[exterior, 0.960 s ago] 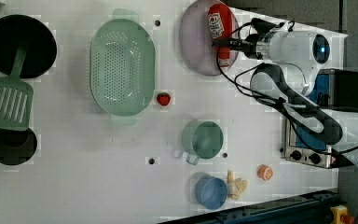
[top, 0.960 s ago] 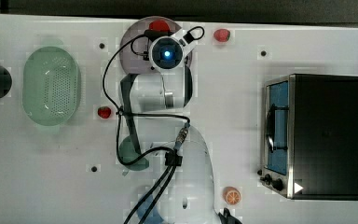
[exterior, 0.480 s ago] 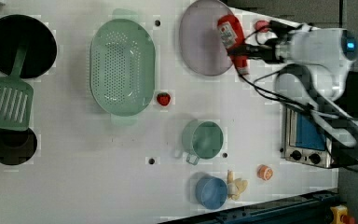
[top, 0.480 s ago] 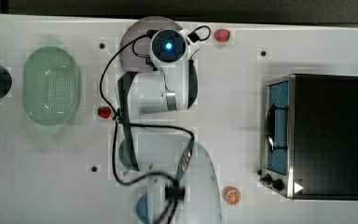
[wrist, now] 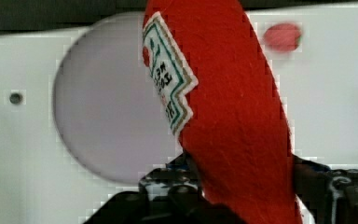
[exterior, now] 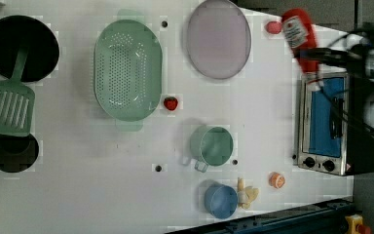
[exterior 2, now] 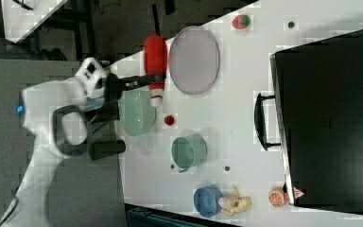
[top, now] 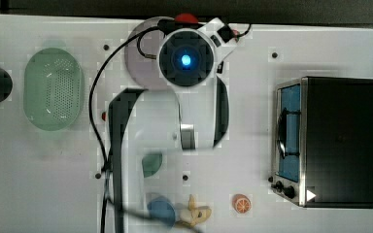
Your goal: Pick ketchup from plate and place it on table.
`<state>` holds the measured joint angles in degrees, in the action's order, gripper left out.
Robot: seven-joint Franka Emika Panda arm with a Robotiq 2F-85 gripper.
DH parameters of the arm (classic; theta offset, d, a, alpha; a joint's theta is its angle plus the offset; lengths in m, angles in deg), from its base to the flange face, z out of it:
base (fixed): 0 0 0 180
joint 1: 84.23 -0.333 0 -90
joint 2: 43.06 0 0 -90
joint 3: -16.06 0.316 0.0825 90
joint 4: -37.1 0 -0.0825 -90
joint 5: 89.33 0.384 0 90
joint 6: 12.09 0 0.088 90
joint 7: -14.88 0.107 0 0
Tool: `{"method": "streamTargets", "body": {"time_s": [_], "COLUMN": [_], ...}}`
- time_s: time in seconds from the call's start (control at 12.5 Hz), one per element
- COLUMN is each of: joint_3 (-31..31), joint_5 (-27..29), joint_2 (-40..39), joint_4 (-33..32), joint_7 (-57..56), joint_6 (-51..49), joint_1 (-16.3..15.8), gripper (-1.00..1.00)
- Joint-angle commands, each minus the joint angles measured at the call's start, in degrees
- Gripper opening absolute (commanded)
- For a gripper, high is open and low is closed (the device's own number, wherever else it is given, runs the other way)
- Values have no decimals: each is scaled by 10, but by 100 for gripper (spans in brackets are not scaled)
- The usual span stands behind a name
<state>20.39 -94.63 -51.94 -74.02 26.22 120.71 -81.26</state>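
Note:
The ketchup, a red bottle with a whitish label, hangs in the air with my gripper shut around its lower part. A dark finger presses on each side. In the left view the ketchup shows to the right of the mauve-grey plate, held by the gripper. In the right view the ketchup hangs at the plate's left, white end pointing down the picture. The plate lies bare on the white table. The top view has a red bit of ketchup past the wrist.
A green basket lies at the left view's left of the plate, a strawberry beside it. Another red piece sits near the table's far edge. A toaster oven, green mug, blue cup and orange slice stand farther off.
The ketchup has come up off the plate in my grip and moved to the left view's right, past the plate's edge. The arm has risen with it.

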Motion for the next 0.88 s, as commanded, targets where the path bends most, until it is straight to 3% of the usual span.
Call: {"method": "streamTargets", "body": {"time_s": [0.08,0.48,0.88], "joint_3": [2,-19,-27], "joint_5": [3,35,39], "joint_2": [24,39,-16], "joint_4": [-80,-171,-192], "joint_7": [3,54,72], "joint_6": [-32,-30,19], "joint_1": [12,22,23], "gripper": [23,23,23]}}
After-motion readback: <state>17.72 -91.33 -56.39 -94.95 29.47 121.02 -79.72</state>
